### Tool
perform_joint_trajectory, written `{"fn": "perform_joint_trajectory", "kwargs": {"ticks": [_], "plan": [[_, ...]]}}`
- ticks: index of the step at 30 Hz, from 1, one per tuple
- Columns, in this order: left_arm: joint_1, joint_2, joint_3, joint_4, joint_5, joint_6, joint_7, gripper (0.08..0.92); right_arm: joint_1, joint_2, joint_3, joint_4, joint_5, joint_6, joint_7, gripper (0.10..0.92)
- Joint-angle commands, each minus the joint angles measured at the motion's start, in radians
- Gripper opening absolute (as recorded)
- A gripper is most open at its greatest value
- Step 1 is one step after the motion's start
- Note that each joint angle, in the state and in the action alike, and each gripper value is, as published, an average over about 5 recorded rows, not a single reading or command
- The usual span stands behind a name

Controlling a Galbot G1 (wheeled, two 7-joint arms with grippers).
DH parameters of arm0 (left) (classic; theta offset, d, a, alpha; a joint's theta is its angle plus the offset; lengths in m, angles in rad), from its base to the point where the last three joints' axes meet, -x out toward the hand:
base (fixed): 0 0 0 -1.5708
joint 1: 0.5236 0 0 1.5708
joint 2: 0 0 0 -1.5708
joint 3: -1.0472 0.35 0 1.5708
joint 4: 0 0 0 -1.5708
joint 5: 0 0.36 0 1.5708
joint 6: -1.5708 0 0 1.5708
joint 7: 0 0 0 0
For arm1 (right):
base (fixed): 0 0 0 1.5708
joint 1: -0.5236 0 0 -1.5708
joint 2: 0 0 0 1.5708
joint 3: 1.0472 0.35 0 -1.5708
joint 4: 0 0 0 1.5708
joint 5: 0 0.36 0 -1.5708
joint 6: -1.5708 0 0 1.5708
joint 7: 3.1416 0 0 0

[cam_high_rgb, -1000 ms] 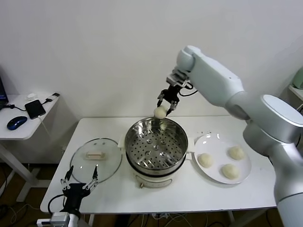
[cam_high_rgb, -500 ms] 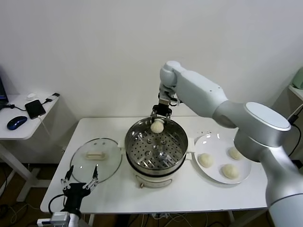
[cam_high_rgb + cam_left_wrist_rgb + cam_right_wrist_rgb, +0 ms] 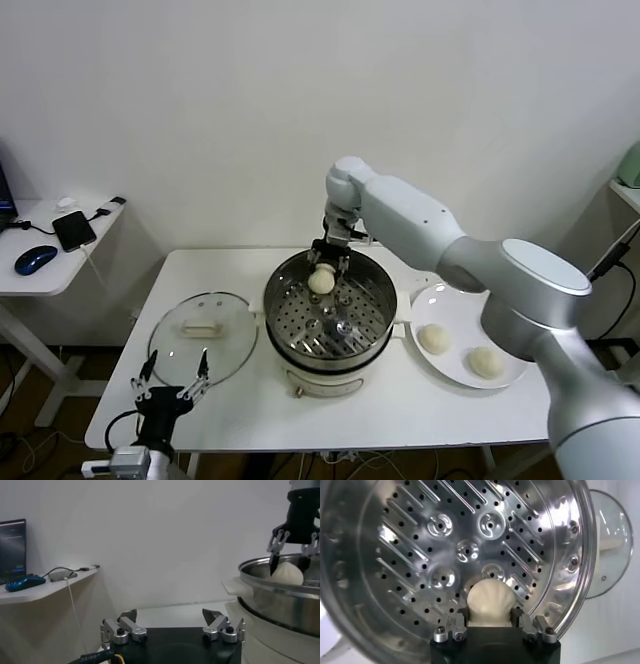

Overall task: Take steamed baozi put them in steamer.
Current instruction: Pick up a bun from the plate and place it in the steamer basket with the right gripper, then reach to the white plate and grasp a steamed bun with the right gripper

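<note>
My right gripper (image 3: pixel 325 270) is shut on one cream-white baozi (image 3: pixel 321 281) and holds it inside the far part of the steel steamer (image 3: pixel 290 330), just above the perforated tray (image 3: pixel 465 550). The held bun (image 3: pixel 490 602) sits between the jaws in the right wrist view, and it also shows in the left wrist view (image 3: pixel 287 573). Two more baozi (image 3: pixel 433 338) (image 3: pixel 485 362) show on the white plate (image 3: pixel 450 300); my right arm covers part of that plate. My left gripper (image 3: pixel 170 385) is open and empty, parked well above the table's near left corner.
A round glass lid (image 3: pixel 200 335) lies flat on the table left of the steamer. A side desk at the far left holds a blue mouse (image 3: pixel 35 259) and a phone (image 3: pixel 74 229). A white wall stands behind the table.
My right gripper has moved left and down with the baozi, from above the steamer's far rim to inside the pot. The left arm has not moved.
</note>
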Motion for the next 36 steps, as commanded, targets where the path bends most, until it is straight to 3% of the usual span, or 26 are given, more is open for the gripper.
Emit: {"fn": "perform_joint_trajectory", "kwargs": {"ticks": [1,7,13,17,26,36], "plan": [[0.000,-0.004,0.000,0.001,0.000,0.000,0.000,0.823,-0.021,0.004,0.018,-0.002,-0.078,0.049,0.061,0.558],[-0.004,-0.002,0.000,0.004,-0.001,0.002,0.002,0.823,-0.015,-0.010,-0.017,0.000,-0.012,0.049,0.051,0.595],[-0.010,-0.001,0.002,0.009,0.000,0.005,0.004,0.823,0.016,-0.040,-0.077,0.013,0.132,0.047,0.031,0.761],[-0.011,0.000,0.004,0.010,-0.004,0.007,0.005,0.823,0.057,-0.088,-0.103,0.068,0.236,-0.027,0.014,0.815],[-0.027,0.001,0.004,0.004,-0.032,0.028,0.022,0.823,0.195,-0.358,-0.198,0.348,0.529,-0.506,0.012,0.823],[-0.036,0.009,0.009,-0.003,-0.050,0.045,0.043,0.823,0.192,-0.614,-0.110,0.530,0.555,-1.107,-0.040,0.823]]}}
